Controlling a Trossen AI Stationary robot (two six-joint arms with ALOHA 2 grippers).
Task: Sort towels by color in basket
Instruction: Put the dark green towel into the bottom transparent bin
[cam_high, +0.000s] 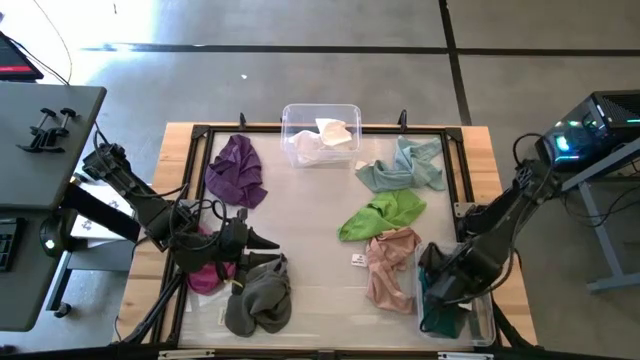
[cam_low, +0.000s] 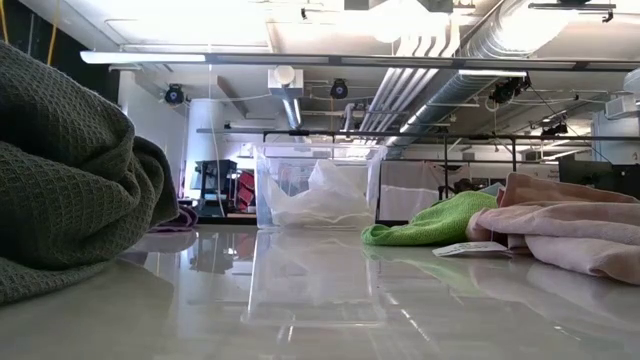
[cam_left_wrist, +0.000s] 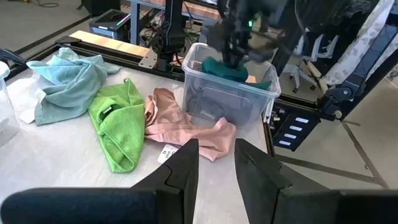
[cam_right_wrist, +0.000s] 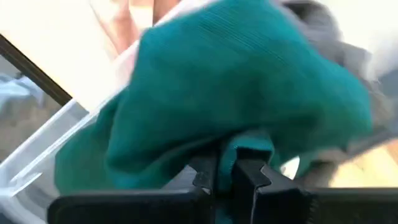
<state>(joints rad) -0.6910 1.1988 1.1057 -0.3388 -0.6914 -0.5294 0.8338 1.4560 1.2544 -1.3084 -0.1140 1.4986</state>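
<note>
My right gripper is shut on a dark teal towel over the clear bin at the table's near right corner. The left wrist view also shows that towel in the bin. My left gripper is open and holds nothing. It points toward the table's right, above the near left part of the table. A magenta towel lies under that arm, with a grey towel beside it. Purple, pale teal, lime green and pink towels lie loose on the table. My right gripper pinches a bunched fold of the dark teal towel between its two fingers, coming from above and pointing down into the bin. The cloth bulges out around the fingers, and its lower part sits inside the bin.
A second clear bin at the far edge holds white cloth. A black frame rail runs around the table. A small white tag lies next to the pink towel. Bare tabletop shows in the middle.
</note>
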